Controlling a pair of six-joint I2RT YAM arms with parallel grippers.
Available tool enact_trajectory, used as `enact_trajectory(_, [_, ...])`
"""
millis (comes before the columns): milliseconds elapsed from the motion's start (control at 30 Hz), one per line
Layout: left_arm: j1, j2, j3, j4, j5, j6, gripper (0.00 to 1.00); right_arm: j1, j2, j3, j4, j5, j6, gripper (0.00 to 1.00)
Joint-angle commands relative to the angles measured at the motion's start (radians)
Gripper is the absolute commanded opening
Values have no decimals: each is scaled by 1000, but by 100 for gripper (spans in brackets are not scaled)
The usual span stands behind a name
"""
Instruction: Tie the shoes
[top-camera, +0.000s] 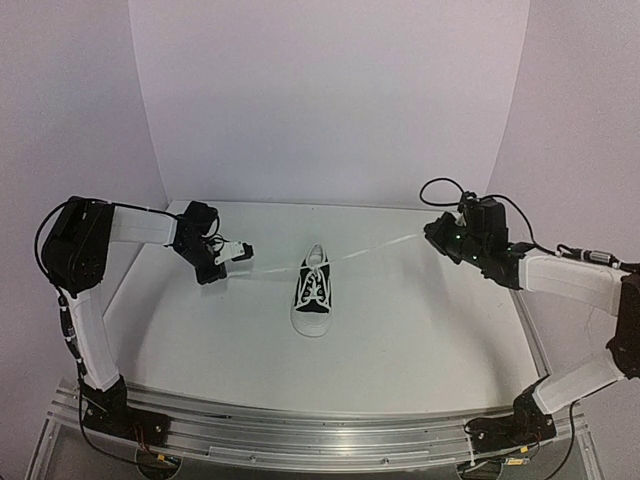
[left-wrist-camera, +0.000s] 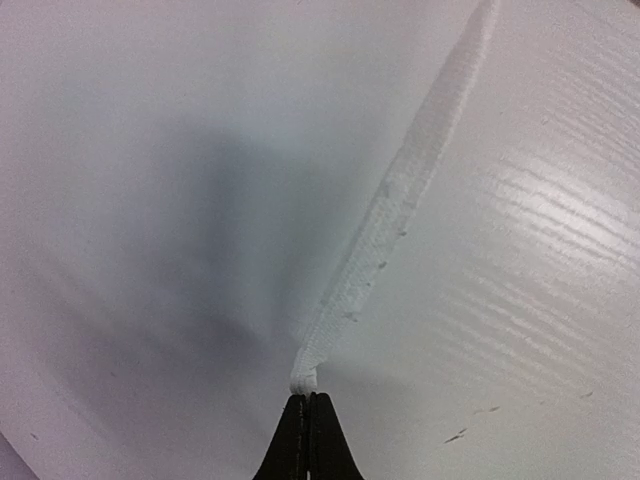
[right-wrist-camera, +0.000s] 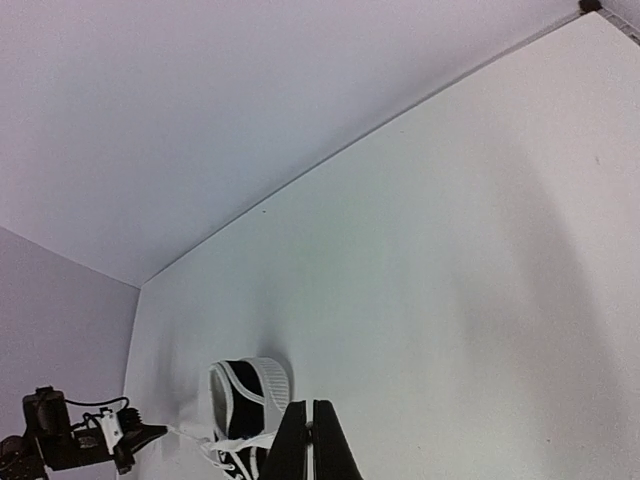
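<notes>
Left end effector (top-camera: 246, 250) clenched on the end of the left lace (top-camera: 275, 266), fingers (left-wrist-camera: 295, 440) pressed flat together with the white tip nipped between them. Same grip in the left wrist view (left-wrist-camera: 307, 402), left lace (left-wrist-camera: 400, 200) running away from the tips as a flat woven band, up and to the right, over the desk (left-wrist-camera: 560, 300). Right end effector (top-camera: 433, 232) likewise clenched, holding the far end of the right lace (top-camera: 380, 244). In its own wrist view (right-wrist-camera: 311, 412), jaws shut tight, with a white strand leading from the shoe (right-wrist-camera: 246, 398) toward them.

Shoe (top-camera: 313, 292) resting on the desk (top-camera: 420, 340) between the two end effectors, nearer the left one than the right. Left end effector off the shoe's left side, about level with its heel. Right end effector well apart from the shoe on its right, a little farther toward the back wall (top-camera: 330, 100). Both laces stretched sideways from the top of the shoe, one to each side, forming one nearly straight line that rises slightly to the right.

Long axis of the shoe running near to far: white toe cap (top-camera: 312, 322) toward the arm bases, heel toward the back wall. Upright on its sole, black upper with white lacing crossed down the front. Markings on the shoe too small to read.
</notes>
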Motion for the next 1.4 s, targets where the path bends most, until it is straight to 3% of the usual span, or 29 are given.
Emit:
enact_trajectory(0, [26, -78, 48, -21, -32, 46, 0, -35, -63, -79, -72, 56, 17, 0])
enact_trajectory(167, [28, -129, 90, -118, -9, 18, 0, -39, -97, -96, -120, 11, 28, 0])
enact_trajectory(400, [66, -174, -16, -102, -12, 54, 0, -78, -131, -238, -150, 13, 92, 0])
enact_trajectory(600, [75, -140, 27, -69, -18, 53, 0, -122, -30, -226, -150, -47, 59, 0])
enact_trajectory(1000, [110, -85, -91, -1, -31, 75, 0, -205, 188, -221, -125, -162, 36, 0])
enact_trajectory(1200, [89, -126, 27, -186, 117, -41, 0, -203, 255, -153, -129, -290, -11, 0])
enact_trajectory(1267, [73, -148, 107, -272, 187, -84, 0, -203, 246, -149, -144, -291, -13, 5])
enact_trajectory(1367, [44, -166, 230, -409, 313, -151, 0, -203, 234, -131, -186, -300, -20, 35])
